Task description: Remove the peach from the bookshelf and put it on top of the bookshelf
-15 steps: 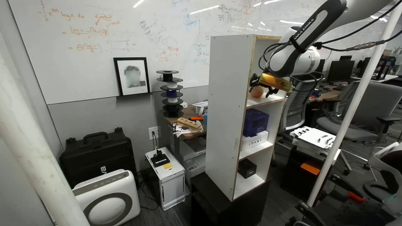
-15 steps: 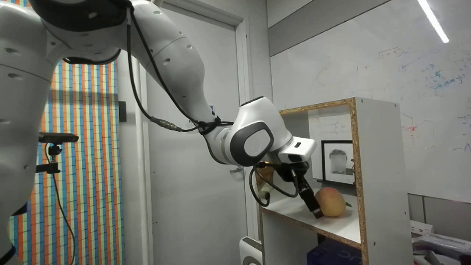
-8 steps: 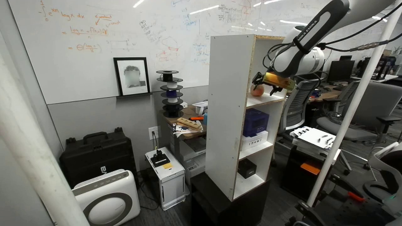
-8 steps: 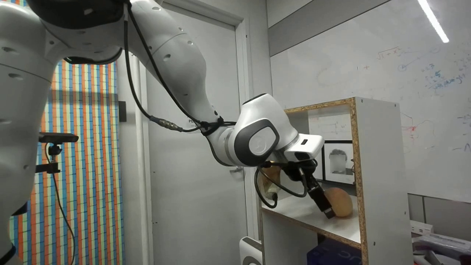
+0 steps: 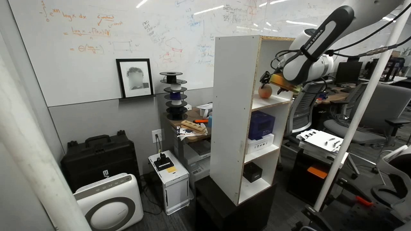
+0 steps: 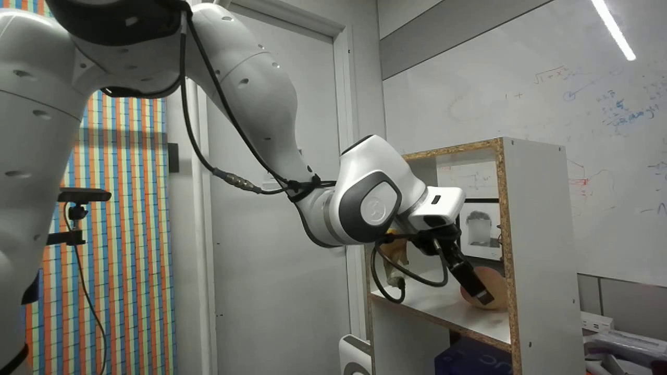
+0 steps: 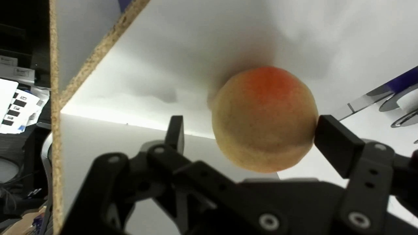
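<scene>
The peach [image 7: 264, 98], round and orange-tan with a red patch, is in the top compartment of the white bookshelf [image 5: 236, 112]. It shows in both exterior views [image 5: 265, 92] [image 6: 499, 284], and the bookshelf's side panel [image 6: 542, 234] stands close beside it. My gripper [image 7: 251, 133] is open, with its fingers on either side of the peach. In the wrist view the right finger appears to touch the peach, while a gap separates the left finger from it. In the exterior views my gripper [image 5: 273, 86] [image 6: 483, 298] reaches down into the compartment from the open front.
The compartment's top board [image 6: 453, 149] lies above the wrist. A blue box [image 5: 262, 124] on a white box [image 5: 260, 143] fills the middle compartment. A dark box [image 5: 252, 172] sits in the lowest one. Cables [image 6: 440, 278] hang from the wrist near the shelf edge.
My gripper has moved deeper along the compartment toward the side panel. The peach has shifted the same way, to the right in an exterior view. The fingers stay apart.
</scene>
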Controlling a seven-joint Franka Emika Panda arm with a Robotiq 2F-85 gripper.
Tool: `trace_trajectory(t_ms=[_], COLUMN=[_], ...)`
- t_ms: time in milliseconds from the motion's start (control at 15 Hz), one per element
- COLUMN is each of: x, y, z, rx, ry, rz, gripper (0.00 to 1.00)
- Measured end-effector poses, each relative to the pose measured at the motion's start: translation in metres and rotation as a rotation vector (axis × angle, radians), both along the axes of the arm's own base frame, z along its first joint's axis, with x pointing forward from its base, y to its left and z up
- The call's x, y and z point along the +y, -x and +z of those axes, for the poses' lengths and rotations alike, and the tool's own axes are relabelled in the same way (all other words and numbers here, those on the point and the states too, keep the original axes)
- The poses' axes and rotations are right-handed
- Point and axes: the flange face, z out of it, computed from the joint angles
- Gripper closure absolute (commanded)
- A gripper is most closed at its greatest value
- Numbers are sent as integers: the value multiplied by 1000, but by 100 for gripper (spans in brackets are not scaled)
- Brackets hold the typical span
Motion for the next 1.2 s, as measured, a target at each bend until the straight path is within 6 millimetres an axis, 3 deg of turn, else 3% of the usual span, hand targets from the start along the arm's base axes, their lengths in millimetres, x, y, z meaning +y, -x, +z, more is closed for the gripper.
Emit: trace_trajectory(t_ms=[333, 400, 467, 600, 933, 1200], x=[6, 8, 10, 15, 22, 24], y=[-10, -12, -14, -17, -14, 14], z=[-18, -21, -23, -25, -19, -17], rx=[-2, -2, -3, -8, -12, 64], ry=[20, 24, 28, 35, 48, 29], rz=[-21, -23, -26, -26, -21, -29], gripper=[0, 25, 26, 40, 41, 41])
